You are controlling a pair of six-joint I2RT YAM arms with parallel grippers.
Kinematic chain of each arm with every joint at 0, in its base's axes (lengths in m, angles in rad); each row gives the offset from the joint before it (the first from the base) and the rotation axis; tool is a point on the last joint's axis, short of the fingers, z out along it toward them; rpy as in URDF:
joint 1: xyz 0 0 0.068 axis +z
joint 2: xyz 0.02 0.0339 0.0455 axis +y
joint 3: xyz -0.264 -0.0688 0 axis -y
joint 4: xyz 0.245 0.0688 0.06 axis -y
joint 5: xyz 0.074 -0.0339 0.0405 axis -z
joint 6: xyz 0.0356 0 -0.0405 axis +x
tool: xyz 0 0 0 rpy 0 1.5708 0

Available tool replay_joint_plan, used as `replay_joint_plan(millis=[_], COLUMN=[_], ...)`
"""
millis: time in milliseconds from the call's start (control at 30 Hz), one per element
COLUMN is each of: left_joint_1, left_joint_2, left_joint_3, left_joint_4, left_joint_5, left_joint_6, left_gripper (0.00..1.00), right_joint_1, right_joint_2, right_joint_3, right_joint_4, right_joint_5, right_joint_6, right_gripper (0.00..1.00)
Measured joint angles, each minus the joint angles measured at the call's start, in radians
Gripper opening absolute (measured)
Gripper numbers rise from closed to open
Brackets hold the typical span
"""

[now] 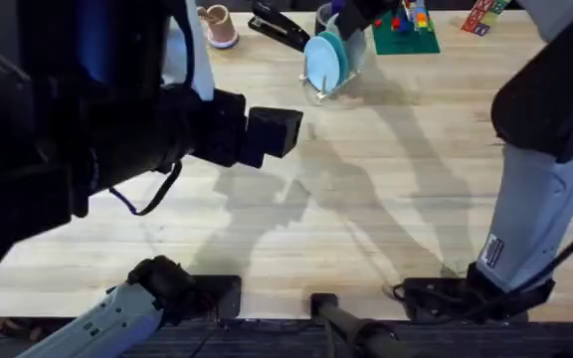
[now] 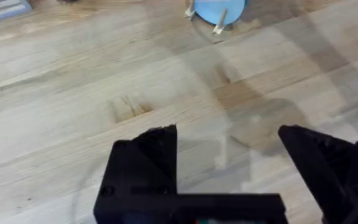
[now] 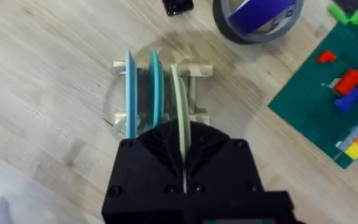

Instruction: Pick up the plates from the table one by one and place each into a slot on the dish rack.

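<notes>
Right jaws: the right gripper (image 3: 183, 168) has its black fingers pinched on the rim of the cream plate (image 3: 179, 102), which stands on edge in the dish rack (image 3: 194, 70).
Left jaws: the left gripper (image 2: 229, 158) is spread wide and holds nothing, hanging above bare wood; in the overhead view the left arm shows large, dark and blurred on the left side.
Cream plate: upright in a slot at the rack's end, on the side nearer the tape roll and green baseplate, its upper edge between the right fingers.
Teal plate: the teal plate (image 3: 154, 87) stands on edge in the next slot, just beside the cream one and parallel to it.
Light-blue plate: the light-blue plate (image 3: 129, 93) stands in the outermost slot on the other side; from overhead (image 1: 321, 62) its round face is turned toward the left arm.
Dish rack: small, light wood, with thin upright pegs, near the far edge of the tabletop (image 1: 386, 189), all three plates in it.
Tabletop: light plank grain, crossed by the arms' shadows in the middle.
Nearby things: a roll of tape (image 3: 257, 17) with a purple inside sits just past the rack; a green baseplate (image 3: 328, 93) carrying coloured bricks lies beside it; a black stapler (image 1: 279, 26) and a small pink cup (image 1: 217, 24) sit at the far edge.
</notes>
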Motion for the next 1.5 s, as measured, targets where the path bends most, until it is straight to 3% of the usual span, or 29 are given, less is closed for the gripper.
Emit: replay_joint_plan(millis=[633,1033,1500], left_joint_1=[0.0,0.0,0.0], left_joint_2=[0.0,0.0,0.0], left_joint_3=[0.0,0.0,0.0], left_joint_4=[0.0,0.0,0.0], left_joint_5=[0.0,0.0,0.0], left_joint_6=[0.0,0.0,0.0], left_gripper=[0.995,0.995,0.995], right_joint_1=[0.0,0.0,-0.001], right_joint_2=[0.007,0.007,0.004], right_joint_3=[0.0,0.0,0.0], right_joint_4=[0.0,0.003,-0.008], right_joint_5=[0.0,0.003,0.003], right_joint_6=[0.0,0.001,0.009], right_gripper=[0.029,0.165,0.201])
